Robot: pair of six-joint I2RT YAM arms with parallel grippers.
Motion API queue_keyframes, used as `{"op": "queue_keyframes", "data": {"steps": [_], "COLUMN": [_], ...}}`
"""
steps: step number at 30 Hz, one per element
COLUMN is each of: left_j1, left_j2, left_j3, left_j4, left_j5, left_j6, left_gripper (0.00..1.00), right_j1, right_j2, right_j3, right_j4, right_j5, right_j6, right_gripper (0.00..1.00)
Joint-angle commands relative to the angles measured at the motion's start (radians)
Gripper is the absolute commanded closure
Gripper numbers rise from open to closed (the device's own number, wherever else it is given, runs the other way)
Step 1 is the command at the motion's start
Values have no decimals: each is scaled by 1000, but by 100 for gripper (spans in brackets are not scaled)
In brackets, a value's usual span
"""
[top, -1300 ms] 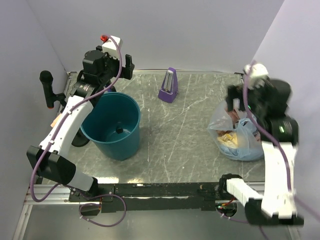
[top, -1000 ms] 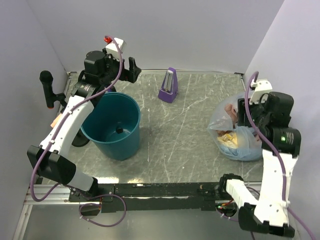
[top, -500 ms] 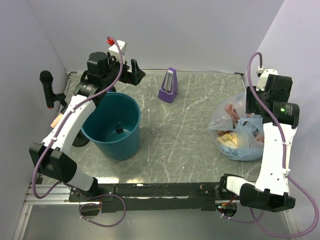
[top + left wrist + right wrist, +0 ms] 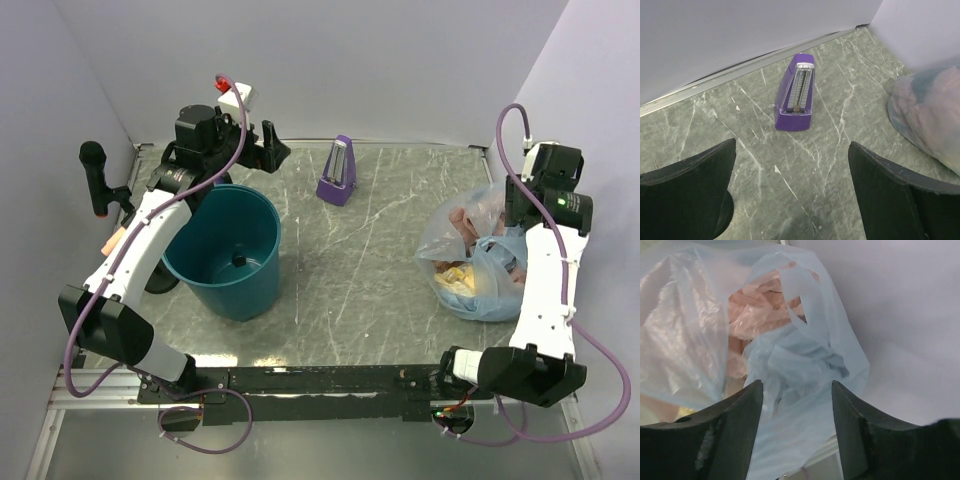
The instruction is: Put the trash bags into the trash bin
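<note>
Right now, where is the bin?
In the top view the bin stands on the left side of the table, nearer than the purple metronome and to its left. The blue bag lies across the table on the right.

You have 2 arms, left arm (image 4: pixel 135 245) and right arm (image 4: pixel 546 285), in white shells with black joint housings, each trailing a purple cable (image 4: pixel 68 345), with a red-tipped white box (image 4: pixel 240 97) on the left wrist, a green light (image 4: pixel 563 199) on the right, and matte black wedge fingers (image 4: pixel 687 197).
</note>
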Motion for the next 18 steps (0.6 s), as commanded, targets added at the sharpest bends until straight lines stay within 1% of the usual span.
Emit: {"op": "queue_keyframes", "data": {"steps": [1, 2, 5, 6, 7, 8, 10, 12, 15, 18], "left_j1": [-4, -4, -4, -4, -4, -4, -4, -4, -4, -4], "left_j2": [-38, -40, -44, -47, -48, -49, -51, -55, -67, -78], "left_j3": [0, -5, -19, -23, -28, -33, -45, -59, -85, -108], "left_j4": [5, 4, 5, 8, 10, 14, 21, 25, 33, 39], "left_j5": [-10, -10, -16, -16, -16, -15, -9, 4, 34, 62], "left_j6": [6, 4, -1, -4, -7, -10, -17, -20, -20, -10], "left_gripper": [2, 2, 2, 2, 3, 2, 2, 2, 2, 2], "right_j1": [-9, -9, -12, -18, -30, -44, -73, -89, -90, -90], "right_j2": [6, 1, -29, -35, -40, -43, -40, -32, -25, 0], "right_j3": [-50, -57, -63, -58, -48, -23, 38, 102, 187, 294], "right_j4": [108, 121, 172, 183, 187, 189, 162, 96, 19, -33], "right_j5": [37, 40, 72, 83, 90, 99, 74, 31, 38, 38], "right_j6": [-65, -75, -120, -138, -150, -163, -169, -180, -180, -178], "right_gripper": [42, 45, 62, 73, 89, 100, 100, 100, 96, 96]}}
